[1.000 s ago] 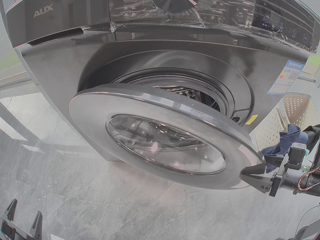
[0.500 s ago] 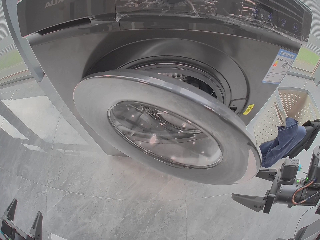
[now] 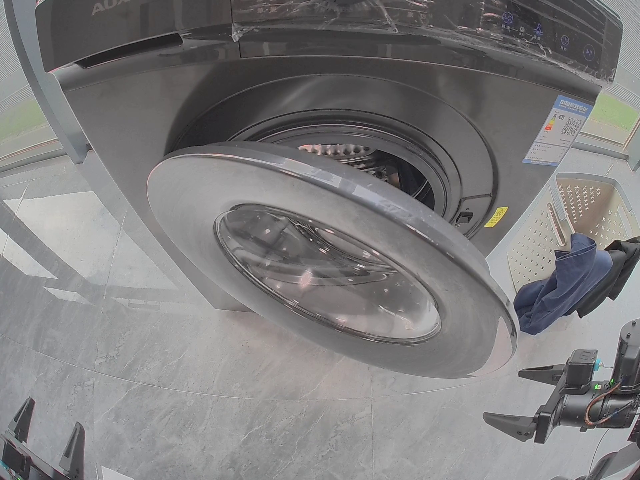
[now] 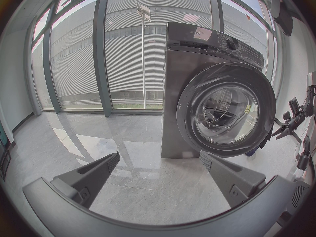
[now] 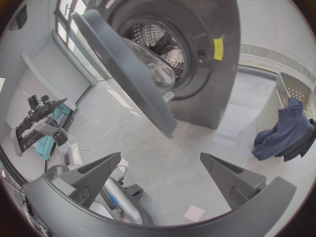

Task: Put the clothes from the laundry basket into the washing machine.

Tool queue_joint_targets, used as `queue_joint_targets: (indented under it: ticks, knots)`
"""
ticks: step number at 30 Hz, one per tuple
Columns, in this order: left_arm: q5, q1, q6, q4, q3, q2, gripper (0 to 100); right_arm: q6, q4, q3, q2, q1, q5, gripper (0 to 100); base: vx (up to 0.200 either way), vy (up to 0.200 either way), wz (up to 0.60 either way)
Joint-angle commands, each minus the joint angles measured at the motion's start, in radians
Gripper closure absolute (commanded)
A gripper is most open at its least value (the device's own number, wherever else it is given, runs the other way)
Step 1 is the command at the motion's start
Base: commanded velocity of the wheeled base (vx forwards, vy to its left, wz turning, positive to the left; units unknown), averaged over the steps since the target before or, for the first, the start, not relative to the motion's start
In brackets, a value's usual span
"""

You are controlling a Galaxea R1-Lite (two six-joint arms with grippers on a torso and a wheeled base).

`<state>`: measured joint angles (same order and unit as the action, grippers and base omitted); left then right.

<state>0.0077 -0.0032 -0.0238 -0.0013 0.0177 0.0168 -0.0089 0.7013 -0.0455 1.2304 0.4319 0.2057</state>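
Right gripper (image 3: 517, 398), spread and empty, backs off the washing machine door (image 3: 200, 201), now only partly open; the door's edge comes next.

Glossy grey stone-look tiles cover the floor (image 3: 200, 381), mirroring the light. Along one wall stand tall windows (image 4: 75, 63) in dark frames (image 4: 99, 50). Outside are a ribbed grey building (image 4: 126, 69) and a lamp post (image 4: 143, 66). A small white paper square (image 5: 194, 213) lies on the tiles.

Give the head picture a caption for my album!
Washer door ajar, open right gripper nearby, blue garment draped over the laundry basket.
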Motion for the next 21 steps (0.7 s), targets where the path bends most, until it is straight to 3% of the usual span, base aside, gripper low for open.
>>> queue_joint_targets:
  ticks: [1,5,12,16,21]
  knots:
    - [0.000,0.000,-0.001,0.000,-0.018,-0.015,0,-0.032,-0.006,0.013,0.069,-0.113,0.000,0,0.000,0.000,0.00]
    - [0.000,0.000,0.001,0.000,-0.018,-0.015,0,-0.054,0.001,-0.027,0.116,-0.180,0.021,0,0.000,0.000,0.00]
    - [0.000,0.000,-0.001,0.000,-0.018,-0.015,0,-0.042,0.012,-0.119,0.161,-0.239,0.024,0,0.000,0.000,0.00]
    - [0.000,0.000,0.001,0.000,-0.018,-0.015,0,-0.023,0.126,-0.137,0.236,-0.254,0.023,0,0.000,0.000,0.00]
    - [0.000,0.000,0.001,0.000,-0.018,-0.015,0,-0.005,0.322,-0.091,0.339,-0.232,0.020,0,0.000,0.000,0.00]
